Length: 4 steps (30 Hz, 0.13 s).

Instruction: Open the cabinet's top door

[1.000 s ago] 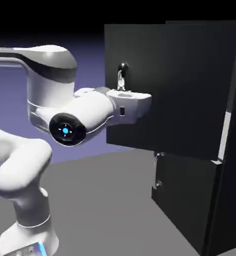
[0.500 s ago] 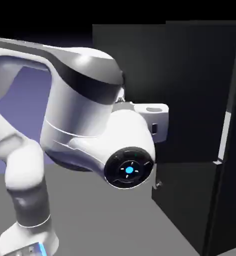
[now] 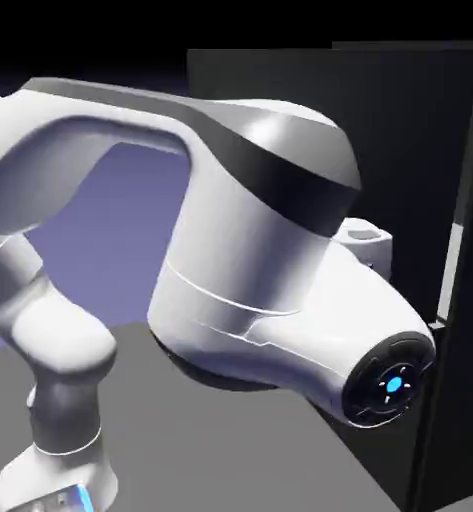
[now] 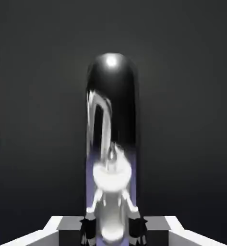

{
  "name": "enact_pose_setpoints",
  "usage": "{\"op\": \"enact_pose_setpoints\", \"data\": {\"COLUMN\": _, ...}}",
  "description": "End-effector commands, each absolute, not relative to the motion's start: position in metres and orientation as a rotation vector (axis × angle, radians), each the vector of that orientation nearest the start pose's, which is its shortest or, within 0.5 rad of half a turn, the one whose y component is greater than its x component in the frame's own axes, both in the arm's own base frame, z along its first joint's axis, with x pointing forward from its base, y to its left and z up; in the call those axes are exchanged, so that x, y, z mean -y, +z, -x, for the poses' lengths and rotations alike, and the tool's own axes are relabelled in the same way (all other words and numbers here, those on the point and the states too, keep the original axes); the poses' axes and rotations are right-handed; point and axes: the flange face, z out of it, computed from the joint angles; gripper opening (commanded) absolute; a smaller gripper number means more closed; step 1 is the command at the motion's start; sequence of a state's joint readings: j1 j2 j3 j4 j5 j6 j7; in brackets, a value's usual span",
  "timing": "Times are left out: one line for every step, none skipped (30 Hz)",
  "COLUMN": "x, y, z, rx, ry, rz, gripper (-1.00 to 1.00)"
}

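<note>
The white Franka arm (image 3: 250, 270) fills most of the exterior view, its bulky wrist segment with a round black cap and blue light low at the right, in front of the tall matte black box-shaped cabinet (image 3: 460, 300). The larger flat black top door panel (image 3: 280, 90) stands swung out from the cabinet's front, its free edge toward the exterior view's left, and a thin grey seam shows on the cabinet body at the right. The gripper itself is hidden behind the arm in that view. In the hand view the two-finger gripper (image 4: 113, 226) sits at the bottom edge with its small grey fingertips (image 4: 89, 226) drawn close together, clamped on the long shiny silver-grey bar handle (image 4: 111, 144), which runs up the middle of the picture against the dark door surface.
</note>
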State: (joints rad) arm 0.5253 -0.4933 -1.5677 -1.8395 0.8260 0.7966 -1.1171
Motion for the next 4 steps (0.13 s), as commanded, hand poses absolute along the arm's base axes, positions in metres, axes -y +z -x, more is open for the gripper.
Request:
{"op": "enact_pose_setpoints", "data": {"x": 0.387, "y": 0.563, "z": -0.215, "rx": 0.543, "ry": -0.690, "rz": 1.519, "gripper": -1.00}}
{"op": "enact_pose_setpoints", "data": {"x": 0.391, "y": 0.564, "z": -0.216, "rx": 0.553, "ry": -0.680, "rz": 1.514, "gripper": -1.00}}
{"op": "enact_pose_setpoints", "data": {"x": 0.395, "y": 0.564, "z": -0.218, "rx": 0.564, "ry": -0.669, "rz": 1.509, "gripper": -1.00}}
{"op": "enact_pose_setpoints", "data": {"x": 0.399, "y": 0.564, "z": -0.220, "rx": 0.573, "ry": -0.658, "rz": 1.504, "gripper": -1.00}}
